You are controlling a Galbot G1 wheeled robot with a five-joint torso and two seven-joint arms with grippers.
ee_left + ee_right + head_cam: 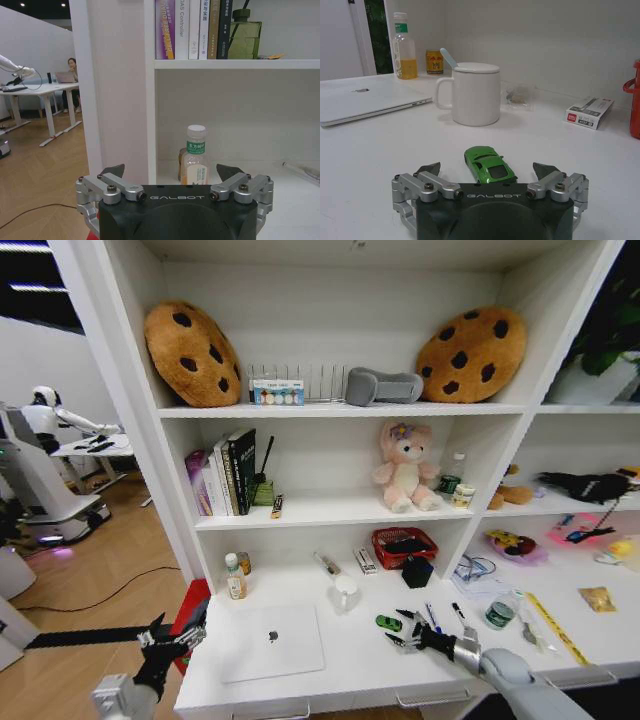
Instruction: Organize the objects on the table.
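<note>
Tiny green toy car [489,164] sits between the right hand's [489,172] spread fingers, unheld, so closing off-centre could easily roll it away across the white worktop [380,150].

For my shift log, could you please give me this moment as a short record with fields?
right gripper: open, low over the table, lined up on the green toy car, not touching it
left gripper: open, off the table's left end, holding nothing
laptop: closed, flat on the table, left of the car
white mug: beyond the car, lid on
pens: on the table by the right gripper
</note>
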